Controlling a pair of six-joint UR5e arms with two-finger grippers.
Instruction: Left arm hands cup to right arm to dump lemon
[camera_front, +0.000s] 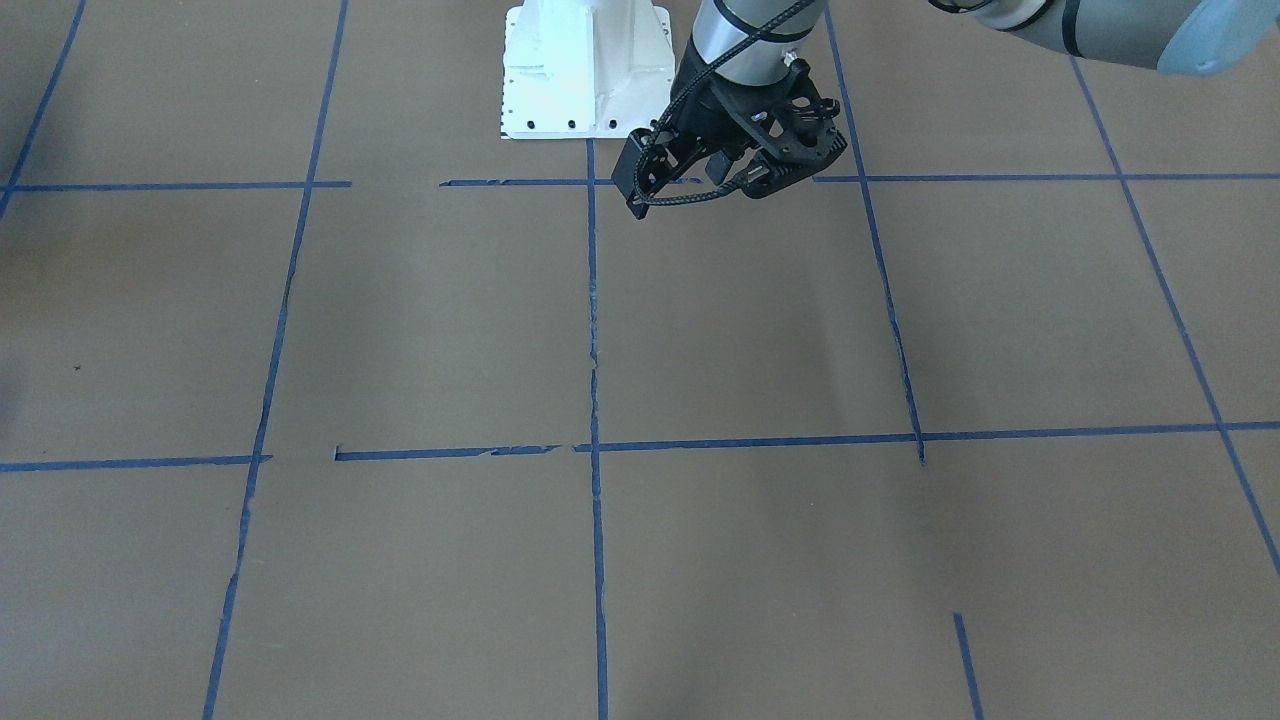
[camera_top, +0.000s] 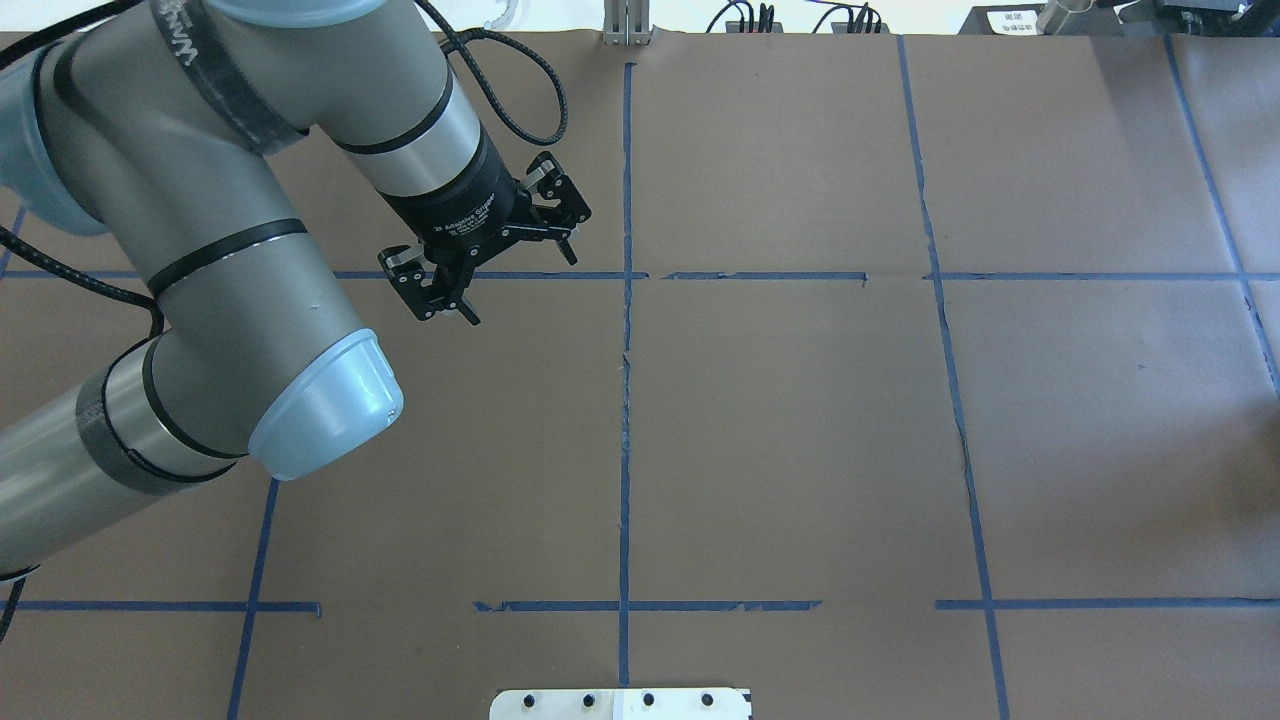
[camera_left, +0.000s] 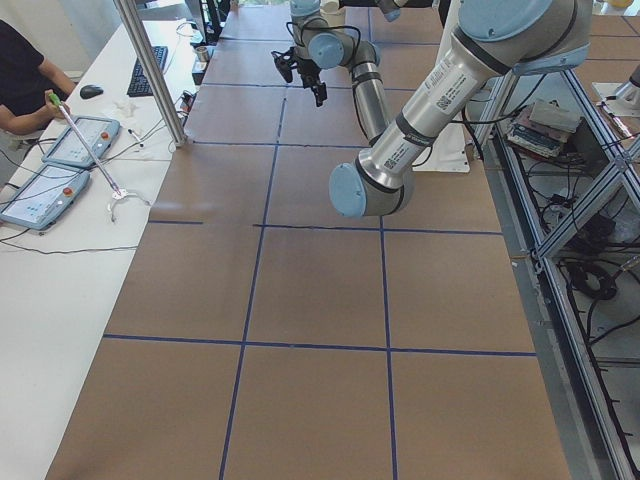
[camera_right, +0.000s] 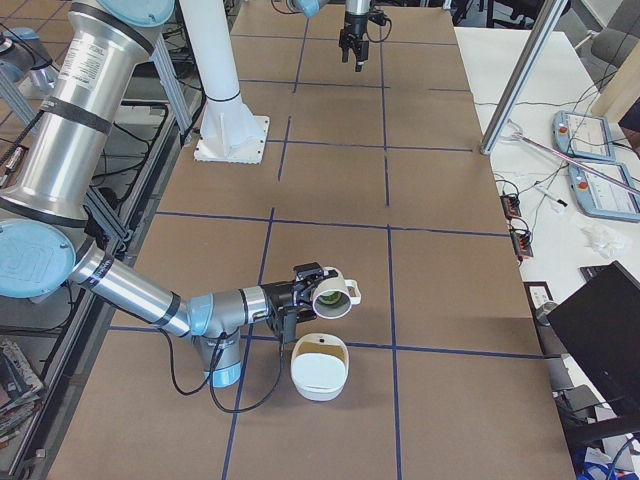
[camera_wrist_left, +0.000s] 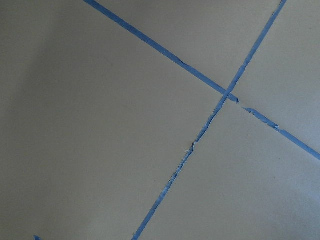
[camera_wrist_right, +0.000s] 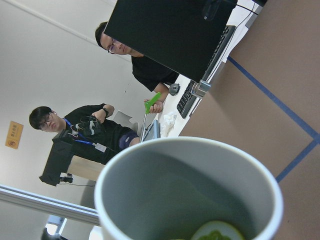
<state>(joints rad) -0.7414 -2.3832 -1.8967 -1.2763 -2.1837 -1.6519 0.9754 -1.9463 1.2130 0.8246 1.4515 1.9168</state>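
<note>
The left arm's bulky black gripper (camera_front: 700, 190) hangs open and empty above the brown table, near the robot's base; it also shows in the overhead view (camera_top: 515, 285) and far off in the exterior right view (camera_right: 355, 45). The right arm's gripper (camera_right: 295, 298) shows only in the exterior right view, low at the mug; it is closed on the mug. The white cup (camera_right: 333, 290) is tipped on its side above a white bowl (camera_right: 320, 367). The lemon (camera_wrist_right: 217, 232) lies inside the cup's grey interior (camera_wrist_right: 180, 190).
The white robot base (camera_front: 585, 70) stands at the table's robot-side edge. A metal post (camera_right: 520, 70) rises at the operators' side. Operators sit at a side table with pendants (camera_left: 75, 140) and a monitor (camera_right: 605, 340). Blue tape lines grid the table.
</note>
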